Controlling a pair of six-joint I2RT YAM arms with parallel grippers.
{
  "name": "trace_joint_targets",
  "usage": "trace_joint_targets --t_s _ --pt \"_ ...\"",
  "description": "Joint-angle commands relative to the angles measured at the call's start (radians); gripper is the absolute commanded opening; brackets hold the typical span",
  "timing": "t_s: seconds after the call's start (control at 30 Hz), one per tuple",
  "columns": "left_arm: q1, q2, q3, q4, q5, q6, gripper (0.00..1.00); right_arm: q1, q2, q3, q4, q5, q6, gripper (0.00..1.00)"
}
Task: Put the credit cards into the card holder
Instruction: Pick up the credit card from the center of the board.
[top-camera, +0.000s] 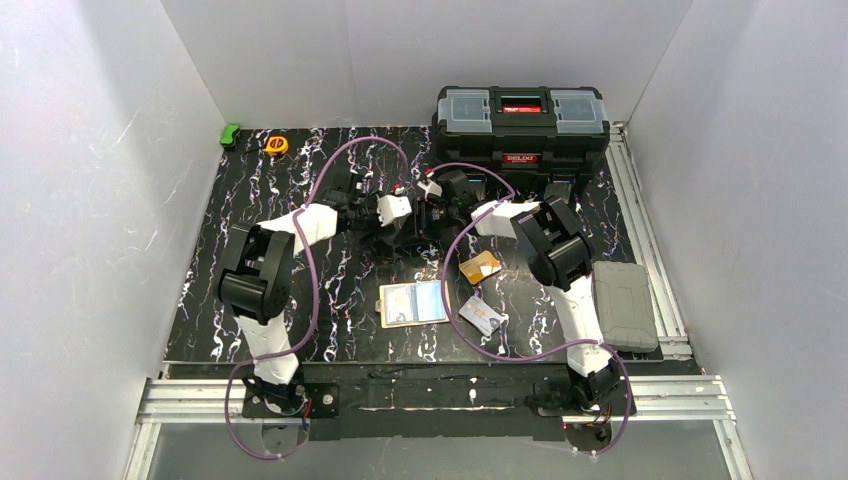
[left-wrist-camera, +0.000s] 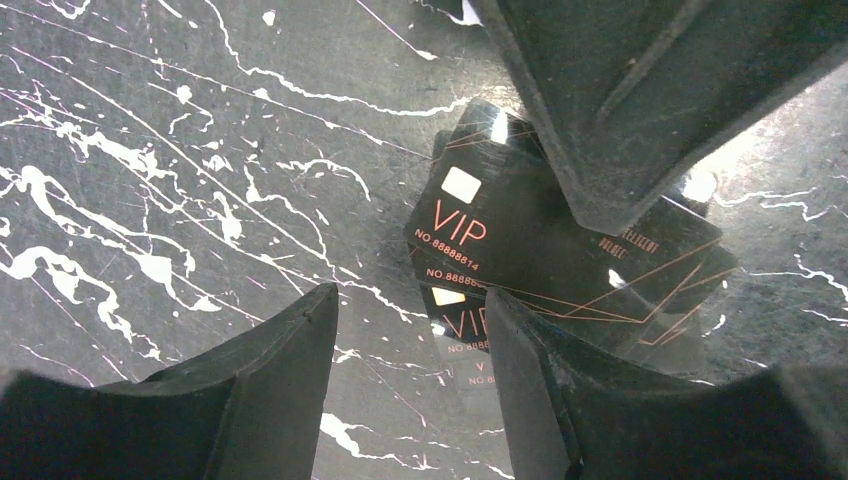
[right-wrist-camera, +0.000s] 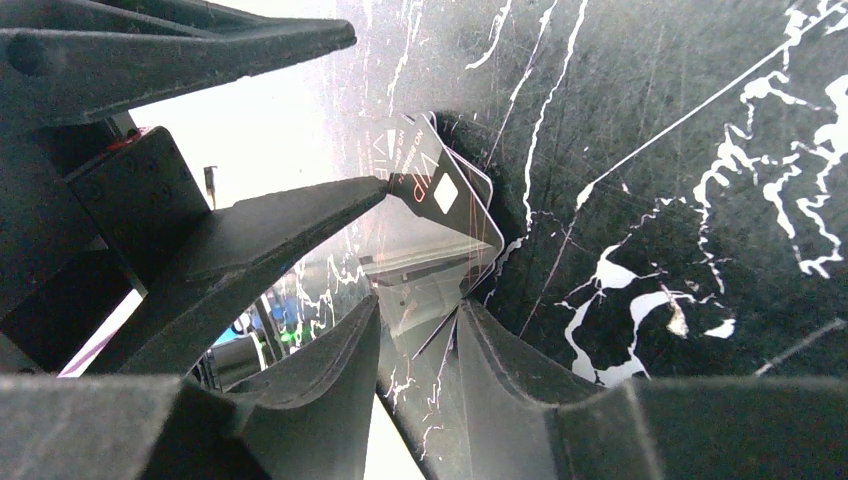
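Desk (top-camera: 355, 300): glossy black marble-look slab with white veins. Open room lies toward 9 o'clock, beyond my left arm. The 12–1 o'clock edge is taken by a black hard-plastic toolbox (top-camera: 520, 125), the 3 o'clock edge by a grey ribbed case (top-camera: 624, 305).

My two hands meet mid-desk at a fanned stack of black VIP cards (left-wrist-camera: 500, 240). The cards are thin and shiny with copper-red print, and they lie flat.

Left hand (left-wrist-camera: 410, 300): open. Bare desk shows between its fingers, and the stack sits just beside the 3 o'clock finger.

Right hand (right-wrist-camera: 417, 305): jaws narrow, with a corner of the stack between them. I cannot tell whether they pinch it.

Card holder (top-camera: 385, 306): lies open and flat at 6 o'clock from my hands, cream rim, a light blue card (top-camera: 420, 300) on its face. Orange card (top-camera: 480, 267) and silver card (top-camera: 483, 316) lie loose at its 3 o'clock side, apart from each other.
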Motion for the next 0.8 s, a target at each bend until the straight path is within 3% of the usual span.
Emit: trace_joint_targets --t_s 0.0,0.53,0.77 --pt "-0.047 0.039 0.019 -0.013 0.074 -0.017 0.55 0.012 -0.006 -0.031 -0.027 0.016 0.007 0.42" --pt "-0.031 0.002 0.095 -0.138 0.074 -0.087 0.55 0.013 -0.013 -0.035 -0.039 0.048 0.002 0.45" --pt "-0.029 -0.005 0.053 -0.128 0.068 -0.073 0.56 0.011 -0.016 -0.031 -0.044 0.053 0.003 0.45"
